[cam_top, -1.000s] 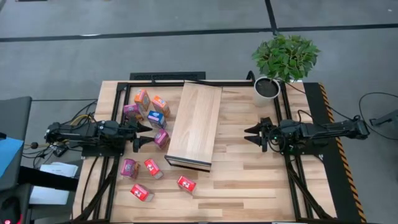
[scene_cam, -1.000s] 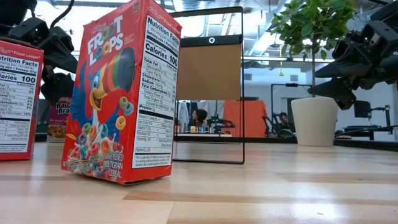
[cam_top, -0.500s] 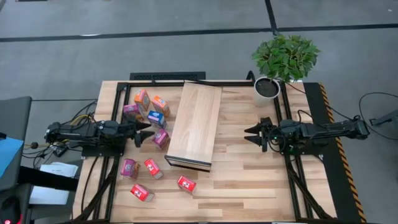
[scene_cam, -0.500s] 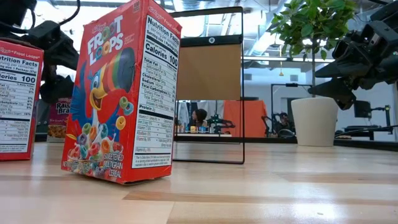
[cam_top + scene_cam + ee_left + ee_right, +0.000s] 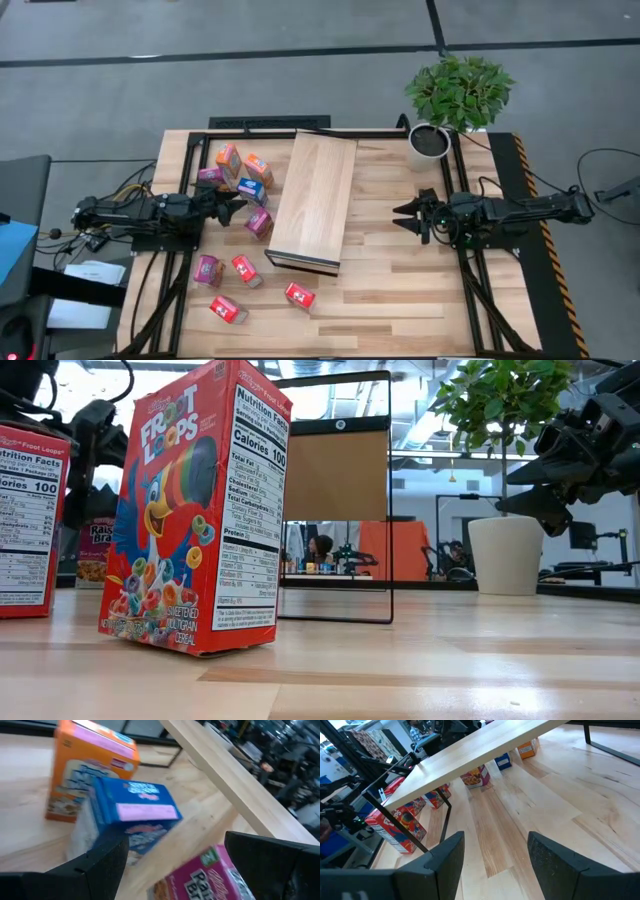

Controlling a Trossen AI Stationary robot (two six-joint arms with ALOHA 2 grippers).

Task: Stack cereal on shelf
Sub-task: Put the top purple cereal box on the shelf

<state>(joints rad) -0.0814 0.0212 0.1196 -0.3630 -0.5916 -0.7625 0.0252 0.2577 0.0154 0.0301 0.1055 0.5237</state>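
Note:
The shelf (image 5: 312,200) is a long pale wooden plank on thin black legs (image 5: 447,812) in the middle of the table. Several small cereal boxes stand or lie to its left: orange (image 5: 228,158), blue (image 5: 252,190), magenta (image 5: 260,222) and red (image 5: 246,269). My left gripper (image 5: 232,205) hovers open at the table's left, with the blue box (image 5: 135,815) and a magenta box (image 5: 210,875) just ahead of its fingers. On the shelf's other side, my right gripper (image 5: 408,216) hangs open above the table, facing the shelf (image 5: 480,750).
A potted plant (image 5: 450,100) stands at the table's far right corner. Three red boxes (image 5: 299,295) (image 5: 228,309) sit toward the front edge; one (image 5: 195,510) fills the low view. Bare tabletop (image 5: 400,280) lies between the shelf and my right gripper.
My left gripper has rolled about its own axis and shifted a little, so its two fingers now stand tilted, not side by side. The boxes and the shelf have not moved.

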